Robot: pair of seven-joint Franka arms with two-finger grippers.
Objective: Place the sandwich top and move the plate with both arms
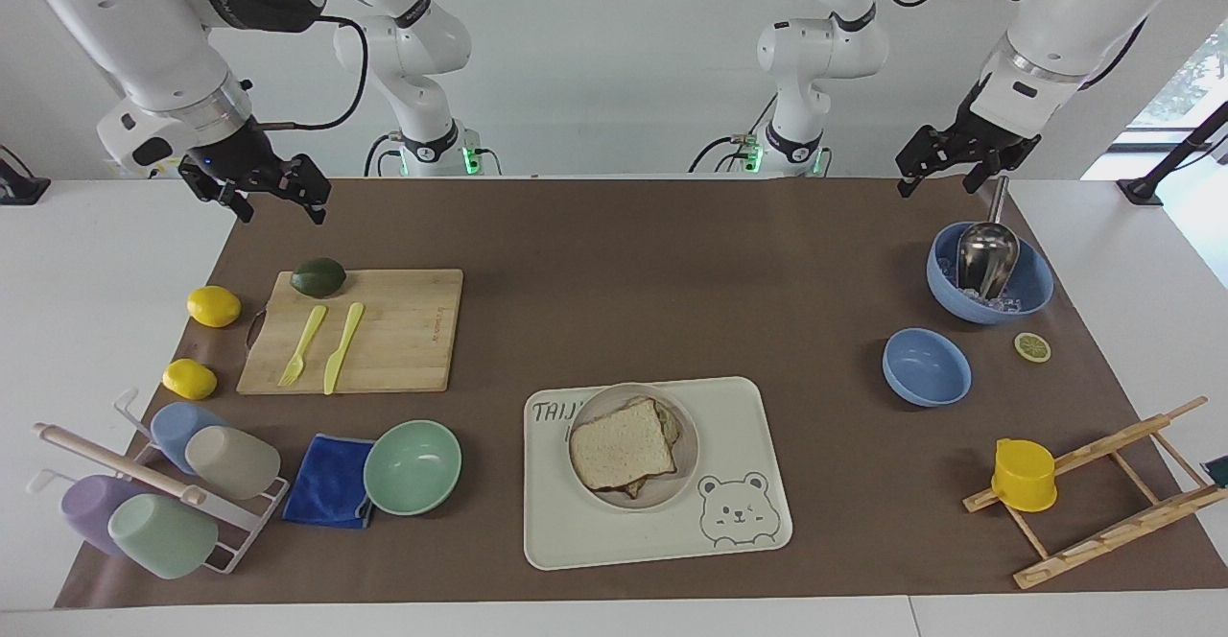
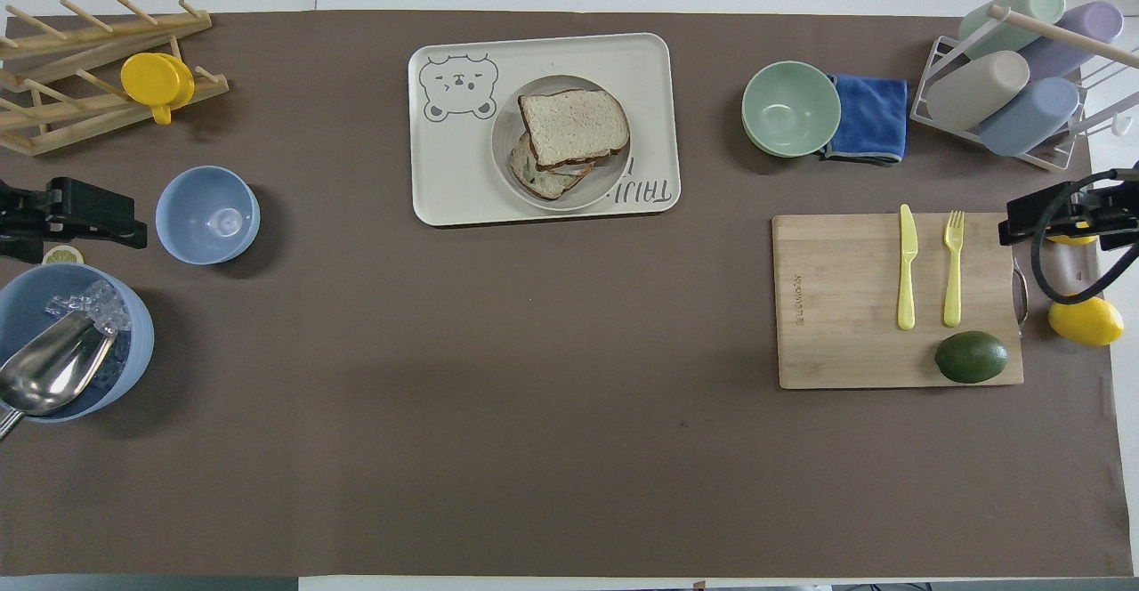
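Note:
The sandwich top (image 1: 620, 443), a pale bread slice with a brown crust, lies on a lower slice on the small round plate (image 1: 677, 485). The plate stands on the cream bear tray (image 1: 758, 416). In the overhead view the sandwich top (image 2: 574, 125) covers most of the plate (image 2: 609, 183), and the lower slice peeks out beneath it. My left gripper (image 1: 936, 180) is open and empty, raised above the ice bowl (image 1: 1028, 284) and over the lemon slice (image 2: 62, 255) in the overhead view. My right gripper (image 1: 280, 203) is open and empty, raised above the cutting board's end, waiting.
A cutting board (image 1: 403, 330) holds a yellow knife, a fork and an avocado (image 1: 318, 276). Two lemons (image 1: 213, 306) lie beside it. A mint bowl (image 1: 413, 466), a blue cloth and a cup rack (image 1: 144, 483) lie farther out. A small blue bowl (image 1: 926, 366) and a wooden rack (image 1: 1103, 493) are at the left arm's end.

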